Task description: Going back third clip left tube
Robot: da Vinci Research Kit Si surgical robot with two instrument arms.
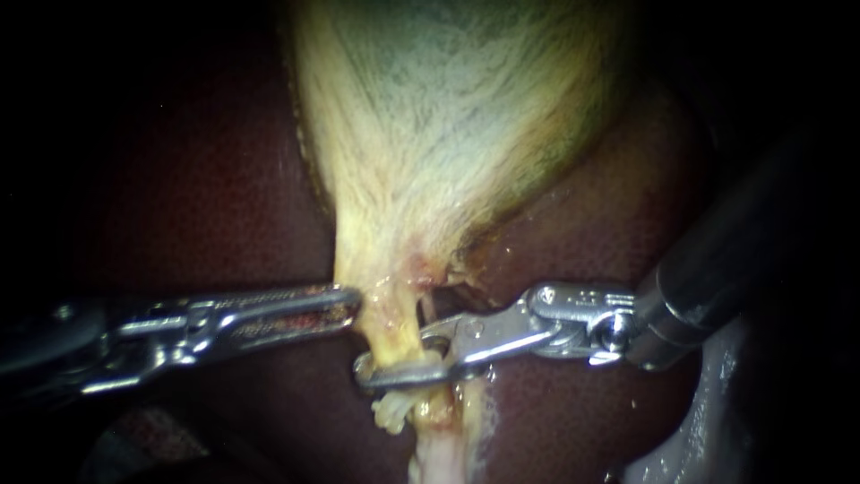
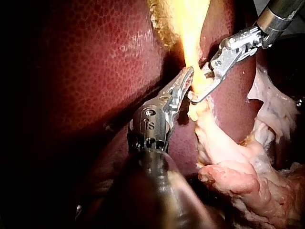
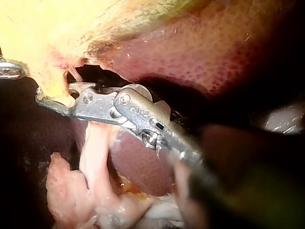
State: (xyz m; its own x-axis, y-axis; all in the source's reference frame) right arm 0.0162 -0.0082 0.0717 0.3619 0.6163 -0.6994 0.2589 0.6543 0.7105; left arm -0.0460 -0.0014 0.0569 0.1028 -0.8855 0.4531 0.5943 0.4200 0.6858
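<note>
Now R instrument (image 1: pixel 394 355) jaws apart (straddling tube (image 1: pixel 436 445)); L instrument (image 1: pixel 353 303) pinches gallbladder (image 1: pixel 448 116) neck.

Darkness rings the scene in the endoscope view; the light falls in 1 pool at the middle and fades fast toward the edges. The backdrop is the liver (image 1: pixel 206 179), a dark red, finely mottled surface with wet glints where the light strikes it. At the endoscope view's lower right a pale grey-white patch (image 1: pixel 708 430) shows a dull sheen; what it is cannot be told
</note>
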